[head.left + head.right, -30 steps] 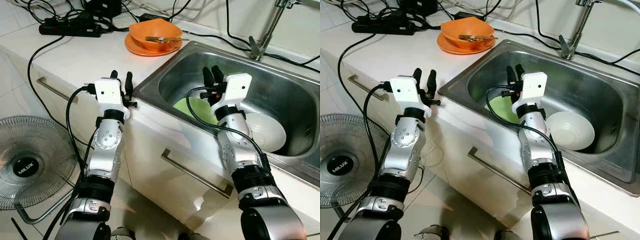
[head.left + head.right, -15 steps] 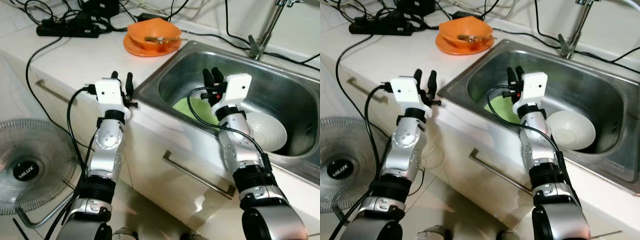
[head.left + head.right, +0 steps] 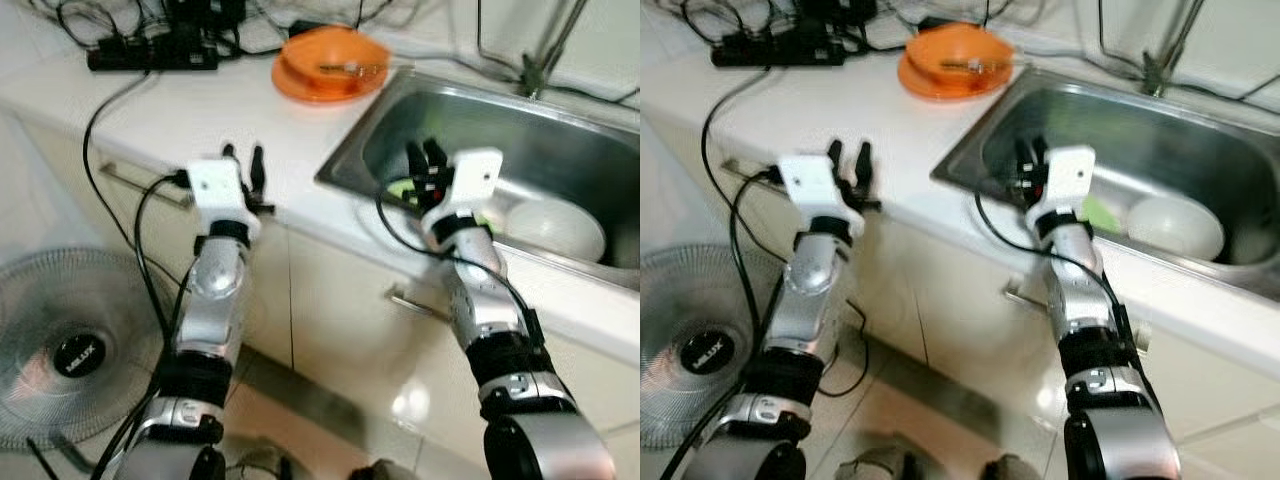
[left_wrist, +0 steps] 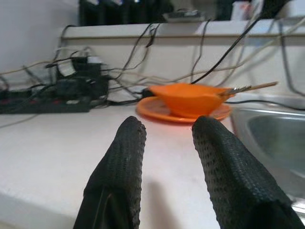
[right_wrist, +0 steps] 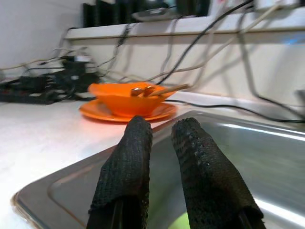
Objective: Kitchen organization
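Note:
An orange bowl [image 3: 335,58] with utensils in it sits on an orange plate at the back of the white counter, beside the steel sink [image 3: 350,135]. In the sink lie a white bowl [image 3: 555,228] and a green plate [image 3: 1098,213], mostly hidden behind the right arm. My left gripper [image 3: 243,158] is held up at the counter's front edge, open and empty. At the sink's near left corner my right gripper [image 3: 424,157] is raised too, open by a narrow gap with nothing in it. Both wrist views look across the counter at the orange bowl [image 4: 193,98] [image 5: 128,98].
A black power strip [image 3: 150,55] with tangled cables lies at the back left of the counter. The faucet [image 3: 545,50] stands behind the sink. A floor fan [image 3: 70,350] stands low on the left. Cabinet fronts with a handle [image 3: 415,302] lie below the counter.
The whole picture has shifted and blurred: the camera has pulled back from the counter, and more cabinet front and floor show. Both arms keep the same raised pose.

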`<state>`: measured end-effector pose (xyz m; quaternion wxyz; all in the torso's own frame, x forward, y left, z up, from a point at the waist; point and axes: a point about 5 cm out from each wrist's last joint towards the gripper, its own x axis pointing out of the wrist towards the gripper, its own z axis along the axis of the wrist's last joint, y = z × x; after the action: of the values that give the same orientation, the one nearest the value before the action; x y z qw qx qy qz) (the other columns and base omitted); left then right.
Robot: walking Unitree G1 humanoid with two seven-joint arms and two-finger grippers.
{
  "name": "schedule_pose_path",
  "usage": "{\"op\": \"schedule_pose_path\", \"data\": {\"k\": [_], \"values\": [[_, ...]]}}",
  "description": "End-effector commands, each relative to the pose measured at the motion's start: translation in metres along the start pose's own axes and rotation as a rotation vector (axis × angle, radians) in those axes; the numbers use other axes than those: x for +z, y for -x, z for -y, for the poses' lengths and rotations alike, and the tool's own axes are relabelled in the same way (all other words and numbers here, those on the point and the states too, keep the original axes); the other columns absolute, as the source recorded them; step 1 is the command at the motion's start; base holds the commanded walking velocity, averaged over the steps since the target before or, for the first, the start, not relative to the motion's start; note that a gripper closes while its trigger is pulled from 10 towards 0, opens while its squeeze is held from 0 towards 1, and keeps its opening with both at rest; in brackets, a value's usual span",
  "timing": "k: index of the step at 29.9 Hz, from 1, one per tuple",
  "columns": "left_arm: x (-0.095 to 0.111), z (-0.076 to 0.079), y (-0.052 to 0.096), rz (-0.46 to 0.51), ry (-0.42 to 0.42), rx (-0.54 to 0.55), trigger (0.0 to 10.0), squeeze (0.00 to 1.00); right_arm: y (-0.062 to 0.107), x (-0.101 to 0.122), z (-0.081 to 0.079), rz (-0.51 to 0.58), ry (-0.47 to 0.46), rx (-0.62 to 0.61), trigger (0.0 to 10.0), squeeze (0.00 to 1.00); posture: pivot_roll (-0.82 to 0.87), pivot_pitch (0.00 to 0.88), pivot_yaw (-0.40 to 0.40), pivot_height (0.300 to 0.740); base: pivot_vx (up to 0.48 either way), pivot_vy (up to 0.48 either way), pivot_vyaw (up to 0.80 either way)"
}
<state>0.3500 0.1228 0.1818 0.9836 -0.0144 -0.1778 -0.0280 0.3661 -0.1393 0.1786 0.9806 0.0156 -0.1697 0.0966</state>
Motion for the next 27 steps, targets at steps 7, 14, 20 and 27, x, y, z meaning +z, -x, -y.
{"op": "schedule_pose_path", "data": {"k": [7,14,20,27], "values": [[-0.0028,-0.0056,0.0015,-0.015,-0.037,0.011,10.0,0.00,-0.0021,0.0013,-0.0047,0.005,0.025,0.008,10.0,0.00,0.08,0.083,-0.028,0.740,0.000,0.184,-0.34],[-0.0024,-0.0062,0.0020,-0.014,-0.019,0.019,10.0,0.00,-0.0032,-0.0003,-0.0043,-0.015,0.006,-0.001,10.0,0.00,0.08,0.083,-0.029,0.740,0.000,0.000,-0.08],[-0.0020,-0.0076,0.0016,-0.019,-0.017,0.024,10.0,0.00,-0.0039,-0.0015,-0.0028,-0.029,-0.012,-0.015,10.0,0.00,0.08,0.087,-0.027,0.740,0.000,0.000,-0.79],[-0.0026,-0.0073,0.0017,-0.027,-0.007,0.014,10.0,0.00,-0.0052,0.0028,-0.0004,-0.002,0.012,-0.021,10.0,0.00,0.08,0.089,-0.025,0.740,0.000,0.000,-0.45]]}}
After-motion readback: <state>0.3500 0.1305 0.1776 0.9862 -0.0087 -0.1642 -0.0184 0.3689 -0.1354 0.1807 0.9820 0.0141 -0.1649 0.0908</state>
